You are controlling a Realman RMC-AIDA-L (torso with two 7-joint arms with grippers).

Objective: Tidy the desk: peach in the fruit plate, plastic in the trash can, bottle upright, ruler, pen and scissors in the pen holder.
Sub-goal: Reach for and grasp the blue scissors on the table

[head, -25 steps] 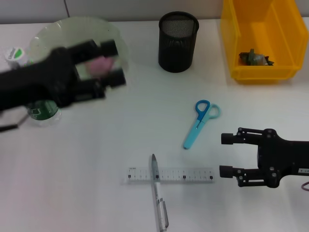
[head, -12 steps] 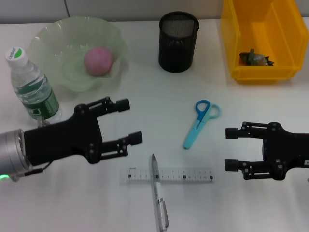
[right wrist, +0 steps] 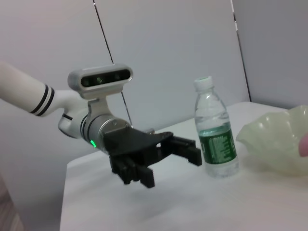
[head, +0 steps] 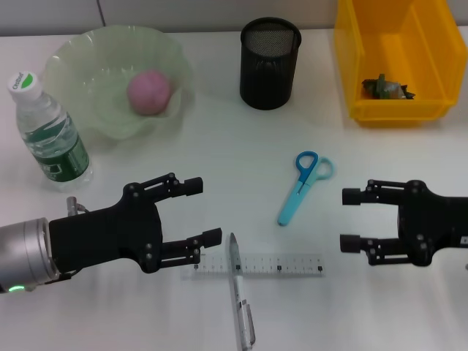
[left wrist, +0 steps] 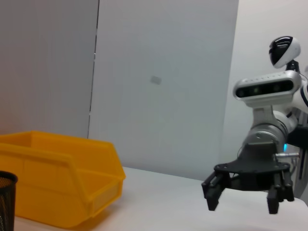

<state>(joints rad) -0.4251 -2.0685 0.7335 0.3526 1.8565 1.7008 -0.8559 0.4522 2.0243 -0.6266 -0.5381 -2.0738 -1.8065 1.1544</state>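
The water bottle (head: pixel 50 133) stands upright near the tabletop's left edge, the peach (head: pixel 150 91) lies in the fruit plate (head: pixel 77 66), and plastic sits in the yellow bin (head: pixel 351 66). The left pincer (head: pixel 199 210) hovers open beside the ruler (head: pixel 257 265), which the pen (head: pixel 240 300) crosses. Grabbing either could drag both. The scissors (head: pixel 303 183) lie mid-table near the pen holder (head: pixel 270 63); the right pincer (head: pixel 349 219) waits open.

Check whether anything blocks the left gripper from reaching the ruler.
Nothing visible stands between them. The left gripper, open, hovers just beside the ruler's near end. The pen lies across the ruler further along, which could complicate lifting it.
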